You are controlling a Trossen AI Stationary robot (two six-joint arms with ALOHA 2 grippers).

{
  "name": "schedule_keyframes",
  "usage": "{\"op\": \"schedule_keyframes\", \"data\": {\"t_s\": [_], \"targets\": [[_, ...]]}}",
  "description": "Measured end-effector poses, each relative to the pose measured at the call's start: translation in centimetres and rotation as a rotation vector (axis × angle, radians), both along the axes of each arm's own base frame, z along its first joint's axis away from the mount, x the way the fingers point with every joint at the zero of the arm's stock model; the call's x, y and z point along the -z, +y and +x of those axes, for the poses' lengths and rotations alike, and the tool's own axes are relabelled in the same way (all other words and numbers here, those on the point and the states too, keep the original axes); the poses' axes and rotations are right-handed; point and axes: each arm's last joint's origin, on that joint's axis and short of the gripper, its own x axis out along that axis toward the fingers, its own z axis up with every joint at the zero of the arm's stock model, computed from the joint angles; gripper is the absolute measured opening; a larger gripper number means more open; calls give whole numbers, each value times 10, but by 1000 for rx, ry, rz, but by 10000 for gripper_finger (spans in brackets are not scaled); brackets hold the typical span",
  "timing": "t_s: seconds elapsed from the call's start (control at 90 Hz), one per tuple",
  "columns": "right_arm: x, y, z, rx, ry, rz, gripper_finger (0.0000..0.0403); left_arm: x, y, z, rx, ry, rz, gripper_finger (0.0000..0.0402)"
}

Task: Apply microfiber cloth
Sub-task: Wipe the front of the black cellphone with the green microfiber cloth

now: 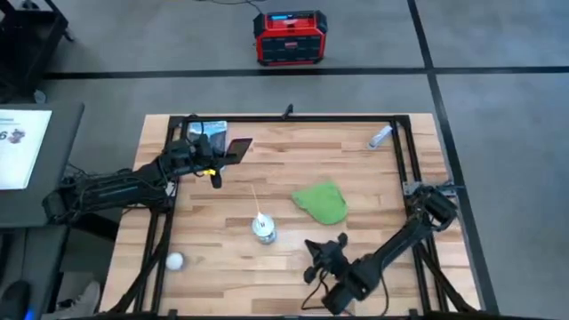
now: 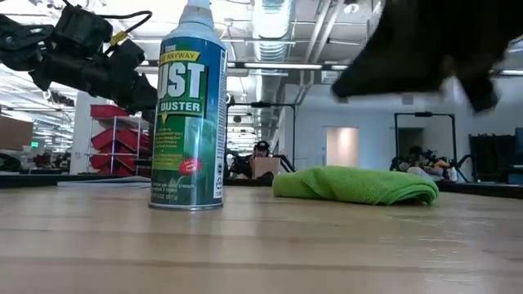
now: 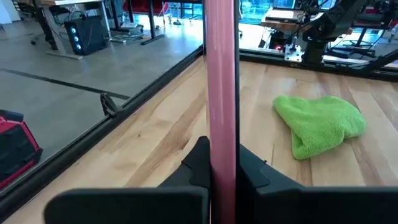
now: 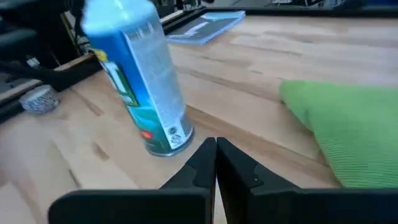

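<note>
The green microfiber cloth (image 1: 322, 202) lies bunched on the wooden table right of centre, also seen in the low view (image 2: 355, 184) and both wrist views (image 3: 320, 123) (image 4: 348, 127). No gripper touches it. My left gripper (image 1: 216, 163) is at the far left, shut on a pink-backed phone (image 1: 238, 148). My right gripper (image 1: 313, 246) hovers near the front edge, shut and empty (image 4: 216, 148), between the cloth and a blue duster can (image 1: 264, 228). My left gripper pinches the phone's near end (image 3: 221, 163) between its two fingers, one on each side. The phone runs on past the fingertips as a narrow pink strip (image 3: 221, 74). It is held clear of the table, reaching toward the table's right.
The duster can (image 2: 188, 106) stands upright left of the cloth, its straw pointing to the far side. A white ball (image 1: 174, 260) lies at the front left, a small bottle (image 1: 380, 136) at the far right, and a blue packet (image 1: 212, 129) at the far left. A black frame rims the table.
</note>
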Motion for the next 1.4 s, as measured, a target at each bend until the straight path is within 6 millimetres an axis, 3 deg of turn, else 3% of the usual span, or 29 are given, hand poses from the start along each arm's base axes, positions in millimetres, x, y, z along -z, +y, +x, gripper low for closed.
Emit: {"op": "schedule_keyframes", "data": {"t_s": [0.156,0.333,0.456,0.589,0.756,0.933,1.089,1.4], "targets": [[16,-19,18,-148,-15,19,0,-2,0,0,0,-21,11,1],[0,-53,32,-318,-52,-53,0,-3,0,0,-2,-30,6,1],[-16,-75,17,-296,32,-76,0,-2,0,0,-2,-24,2,1],[-38,-91,-11,-273,114,-64,0,-1,0,0,0,-12,9,1],[-49,-107,-35,-283,162,11,0,-1,0,0,1,-8,9,1],[-35,-123,-40,-294,298,133,0,-1,0,0,0,-8,6,1],[-38,-129,-38,-301,309,137,10,0,0,0,-1,-4,-4,1],[-45,-137,-46,-337,390,132,101,0,0,0,0,-3,0,1]]}}
